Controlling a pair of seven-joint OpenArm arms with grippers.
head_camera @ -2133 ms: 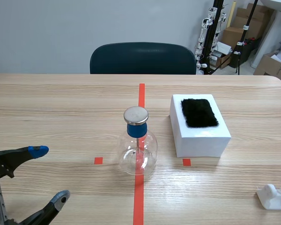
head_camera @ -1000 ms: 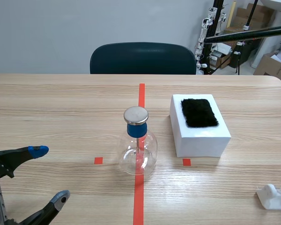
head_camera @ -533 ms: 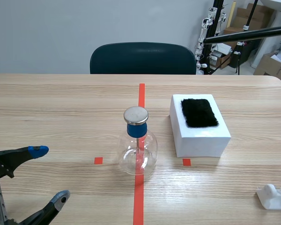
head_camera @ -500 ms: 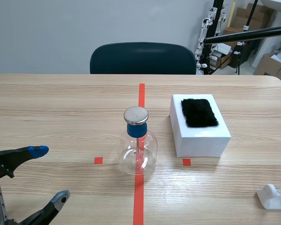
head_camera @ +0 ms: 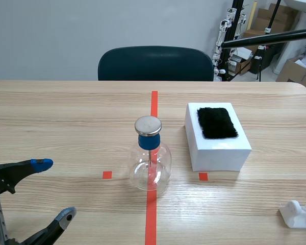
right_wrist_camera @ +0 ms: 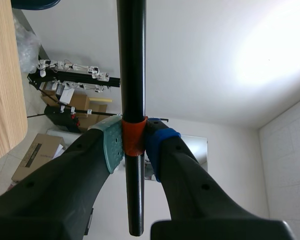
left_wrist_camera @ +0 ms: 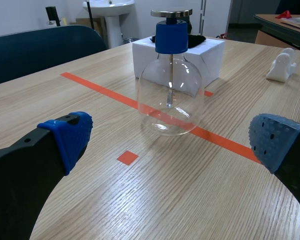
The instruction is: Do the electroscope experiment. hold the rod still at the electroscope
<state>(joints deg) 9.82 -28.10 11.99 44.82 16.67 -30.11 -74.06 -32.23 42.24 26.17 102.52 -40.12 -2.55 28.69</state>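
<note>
Right fingers (right_wrist_camera: 112,150) clamped on black rod (right_wrist_camera: 132,75) at orange band; rod raised high, well apart from electroscope (head_camera: 150,158). Left fingers (head_camera: 41,164) apart, empty. Risk: overshoot on approach strikes cap disc (head_camera: 148,125), tips flask (head_camera: 164,166). Flask holds metal stem (left_wrist_camera: 169,80) only. White box (head_camera: 218,148) carries black fur pad (head_camera: 217,122).

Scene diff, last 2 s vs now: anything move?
The black rod, clamped in the right gripper, came into the scene view's top right, tip pointing left and well short of the electroscope. It has barely shifted over the last second. The left gripper stayed open and still. The electroscope and the white box did not move.
</note>
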